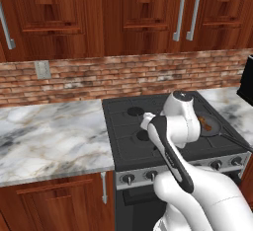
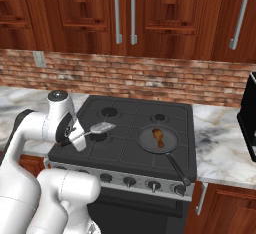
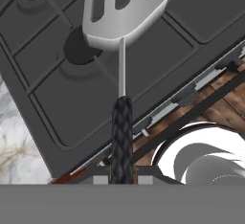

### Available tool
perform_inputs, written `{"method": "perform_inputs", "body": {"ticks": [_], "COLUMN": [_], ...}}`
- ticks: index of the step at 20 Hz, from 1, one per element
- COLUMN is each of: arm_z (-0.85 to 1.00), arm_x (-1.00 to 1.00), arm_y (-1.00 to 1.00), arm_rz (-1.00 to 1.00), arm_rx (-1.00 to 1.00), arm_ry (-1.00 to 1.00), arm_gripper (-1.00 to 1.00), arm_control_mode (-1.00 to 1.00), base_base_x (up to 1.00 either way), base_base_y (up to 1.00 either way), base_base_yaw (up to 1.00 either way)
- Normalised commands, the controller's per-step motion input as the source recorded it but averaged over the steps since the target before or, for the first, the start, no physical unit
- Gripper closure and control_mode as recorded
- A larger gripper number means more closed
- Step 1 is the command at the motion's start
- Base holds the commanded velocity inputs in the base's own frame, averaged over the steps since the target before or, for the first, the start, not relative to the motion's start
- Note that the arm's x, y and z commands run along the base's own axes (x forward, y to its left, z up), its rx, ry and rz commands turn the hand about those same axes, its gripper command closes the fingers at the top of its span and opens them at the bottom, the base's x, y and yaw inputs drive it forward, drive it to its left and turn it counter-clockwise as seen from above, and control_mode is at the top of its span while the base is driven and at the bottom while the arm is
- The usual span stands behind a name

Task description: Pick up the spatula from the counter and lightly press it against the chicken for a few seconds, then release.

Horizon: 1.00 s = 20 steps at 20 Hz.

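Centre-left in the right base view, the gripper [image 2: 79, 139] pinches the spatula [image 2: 102, 127] by its black handle. Centre-right, the chicken [image 2: 159, 137] lies in 1 pan [image 2: 171, 138]. The spatula is probably light and stiff, and the textured handle suits gripping.

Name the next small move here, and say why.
Probably swing the spatula rightward toward the pan. The gripper is shut on its handle, but the blade hangs over the left side of the stove, well clear of the chicken lying in the pan.
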Motion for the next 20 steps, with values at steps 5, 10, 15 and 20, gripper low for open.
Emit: {"method": "perform_inputs", "body": {"ticks": [5, 10, 15, 20], "arm_z": [0.00, 0.00, 0.00, 0.00], "arm_x": [0.05, 0.05, 0.08, 0.15], "arm_y": [-0.27, -0.21, -0.22, -0.28], "arm_rz": [-0.06, -0.07, -0.07, -0.06], "arm_rx": [0.00, 0.00, 0.00, 0.00], "arm_ry": [0.00, 0.00, 0.00, 0.00], "arm_gripper": [1.00, 1.00, 1.00, 1.00], "arm_control_mode": [-1.00, -1.00, -1.00, -1.00], "base_base_x": [0.00, 0.00, 0.00, 0.00], "base_base_y": [0.00, 0.00, 0.00, 0.00], "base_base_yaw": [0.00, 0.00, 0.00, 0.00]}}
